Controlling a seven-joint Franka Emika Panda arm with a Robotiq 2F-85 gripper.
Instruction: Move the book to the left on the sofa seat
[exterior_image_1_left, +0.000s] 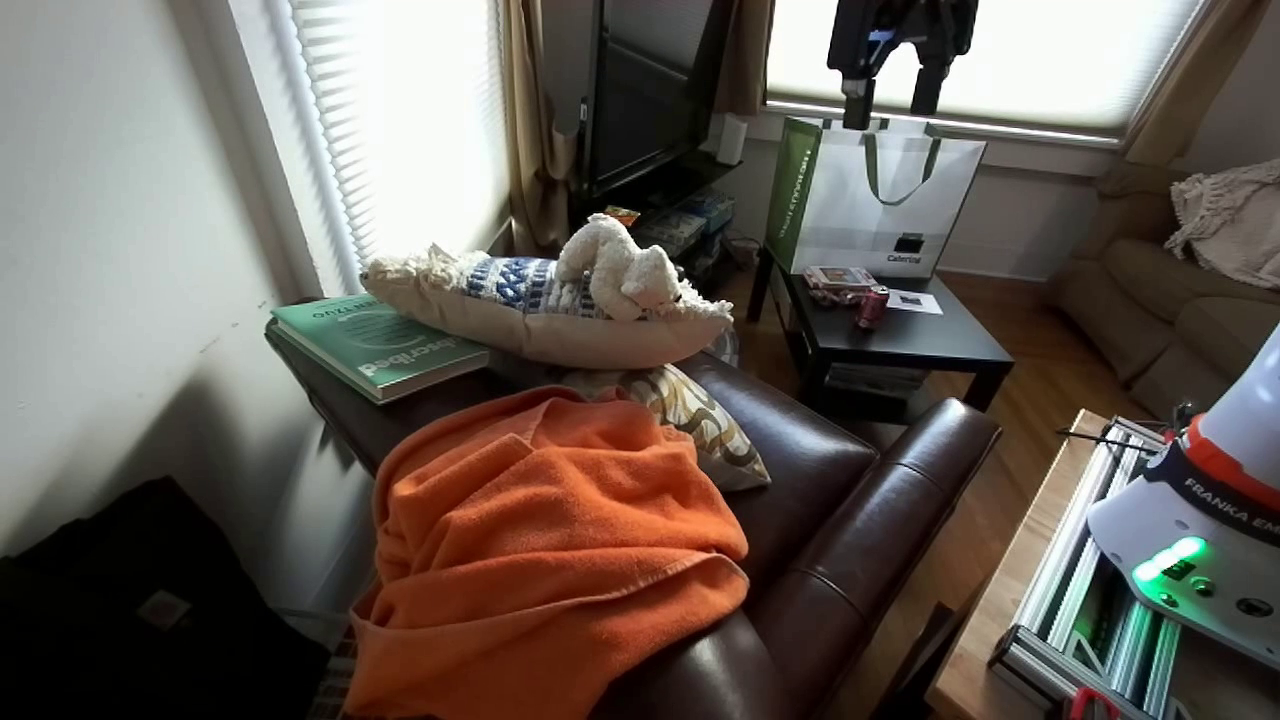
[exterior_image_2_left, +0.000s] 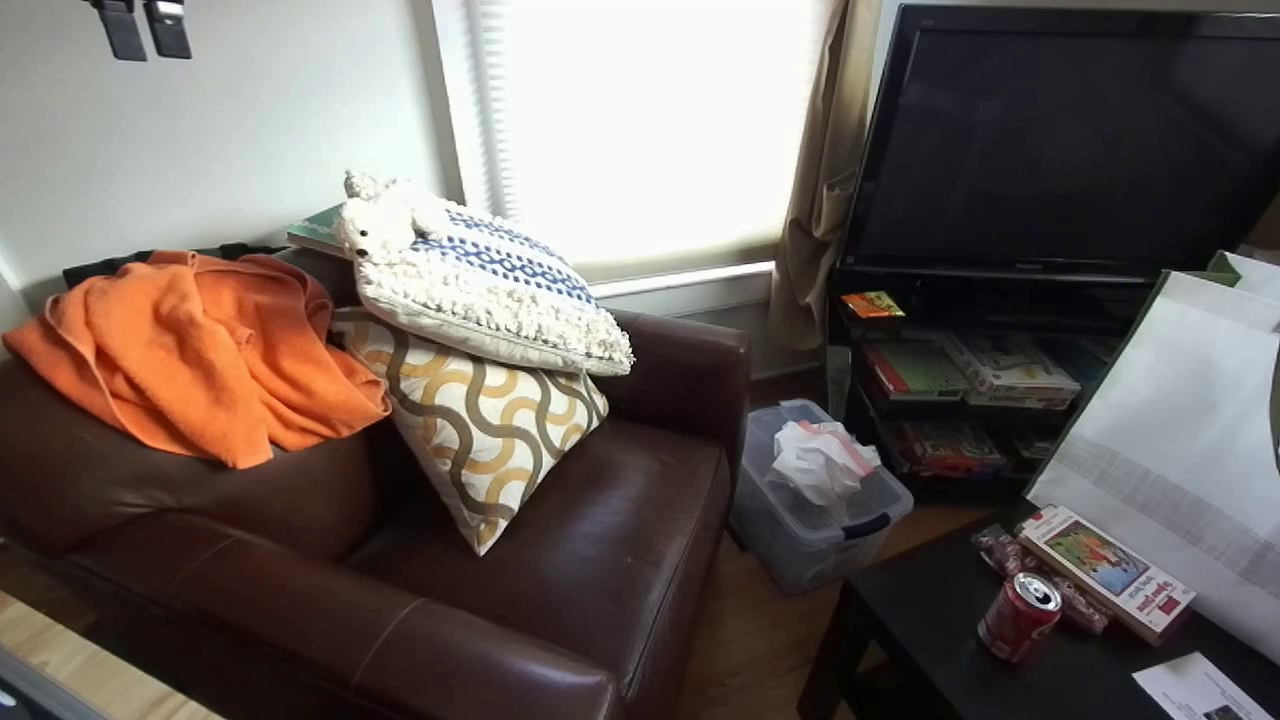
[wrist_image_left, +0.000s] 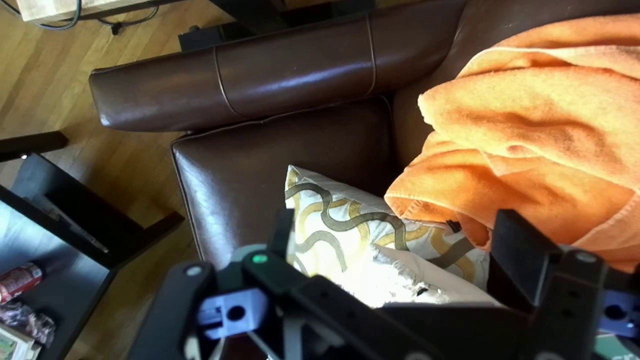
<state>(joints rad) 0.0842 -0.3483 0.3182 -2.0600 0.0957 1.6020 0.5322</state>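
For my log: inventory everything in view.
Leather sofa: one, dark brown, by wall
Rectangular hardcover book: one, green, sofa's wall side
Cloth blanket: one, orange, over sofa back
Patterned fabric pillow: one, white, gold and brown, on sofa
Tufted fabric pillow: one, cream and blue, over patterned pillow
Plush animal: one, white, on tufted pillow
Rectangular coffee table: one, black, beyond sofa
Shopping bag: one, white and green, on table
Metal can: one, red, on table
Paper sheet: one, white, on table
Television: one, black, far corner
Window blinds: two, white, flanking television
Flat boxes: several, multicoloured, below television
Plastic bin: one, clear, beside sofa
Upholstered couch: one, beige, beyond table
Arm base: one, white, above wooden tabletop
Gripper: one, black, raised, open
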